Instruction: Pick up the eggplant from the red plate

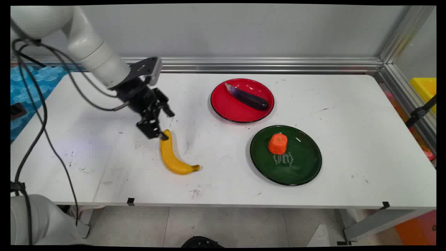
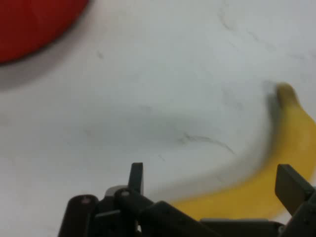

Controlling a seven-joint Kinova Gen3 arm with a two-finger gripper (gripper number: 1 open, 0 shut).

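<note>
The gripper (image 1: 161, 134) hung above the far end of the banana (image 1: 173, 157), its fingers spread apart with the fruit still below them. The banana lay on the table (image 1: 348, 115), its length running away toward the near edge.

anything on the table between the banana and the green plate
Nothing: in the main view the stretch of white table between the banana and the green plate is bare apart from faint scuff marks.
</note>
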